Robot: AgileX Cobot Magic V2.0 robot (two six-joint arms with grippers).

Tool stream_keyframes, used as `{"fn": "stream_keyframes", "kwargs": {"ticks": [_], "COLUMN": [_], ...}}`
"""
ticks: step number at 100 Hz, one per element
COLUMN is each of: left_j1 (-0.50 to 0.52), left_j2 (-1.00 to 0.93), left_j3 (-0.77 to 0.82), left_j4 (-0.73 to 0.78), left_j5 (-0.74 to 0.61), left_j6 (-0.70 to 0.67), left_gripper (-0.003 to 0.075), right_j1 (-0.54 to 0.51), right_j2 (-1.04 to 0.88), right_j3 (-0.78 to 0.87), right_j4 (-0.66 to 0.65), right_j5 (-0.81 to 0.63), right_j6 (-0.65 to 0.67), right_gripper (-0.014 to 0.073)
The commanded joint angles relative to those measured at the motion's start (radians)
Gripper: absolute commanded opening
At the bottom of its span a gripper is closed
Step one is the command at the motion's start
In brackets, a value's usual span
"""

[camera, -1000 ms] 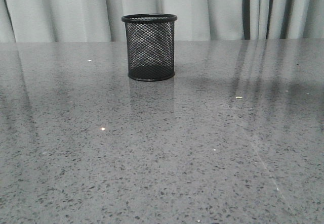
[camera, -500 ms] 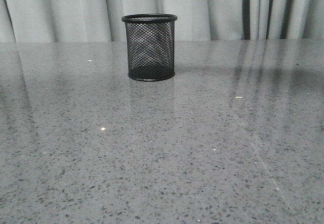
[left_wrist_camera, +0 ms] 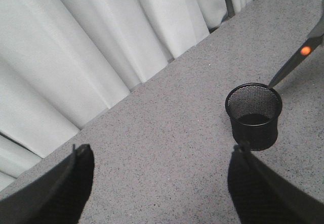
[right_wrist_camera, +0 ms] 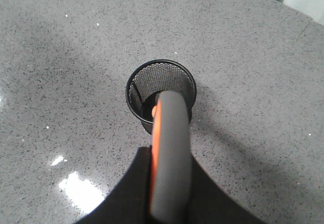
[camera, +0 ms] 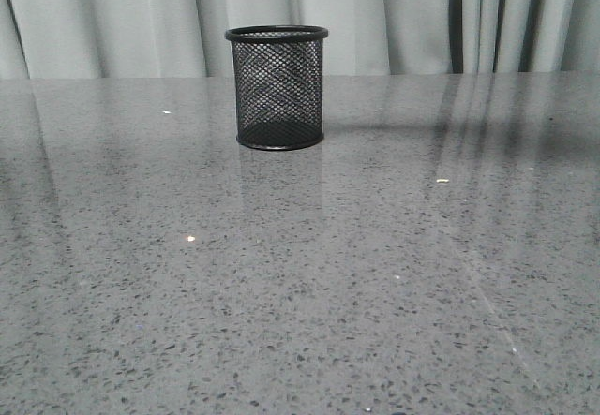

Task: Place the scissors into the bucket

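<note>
Scissors (right_wrist_camera: 171, 153) clamped in R claw (right_wrist_camera: 169, 198), tips prob. over bucket (right_wrist_camera: 161, 93); L claw (left_wrist_camera: 159, 183) apart.

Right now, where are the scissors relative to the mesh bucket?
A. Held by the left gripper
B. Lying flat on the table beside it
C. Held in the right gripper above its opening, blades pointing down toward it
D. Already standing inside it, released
C: the right wrist view shows the scissors held by the right gripper over the bucket; the left wrist view shows the blades tilted down, tip near the rim; the left gripper is open.

My front camera looks low across the table (camera: 300, 293); both wrist cameras look down from above, all sharing the bucket (camera: 277, 87).
</note>
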Motion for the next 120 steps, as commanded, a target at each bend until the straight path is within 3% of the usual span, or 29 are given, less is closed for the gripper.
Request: {"fn": "stream_keyframes", "kwargs": {"ticks": [1, 28, 120], "left_j1": [0.002, 0.002, 0.002], "left_j2": [-0.018, -0.018, -0.016], "left_j3": [-0.030, -0.030, -0.028], "left_j4": [-0.033, -0.033, -0.033], "left_j5": [-0.061, -0.060, -0.060], "left_j6": [-0.012, -0.012, -0.012], "left_gripper": [0.0514, 0.0514, 0.0514], "right_j1": [0.025, 0.045, 0.076], "right_j2": [-0.003, 0.090, 0.227], "right_j3": [-0.057, -0.125, -0.127], "right_j4": [-0.050, -0.078, -0.074], "right_j5": [-0.060, -0.040, -0.069], "right_j6": [0.030, 0.039, 0.039], "right_gripper": [-0.0043, -0.0043, -0.0043]}}
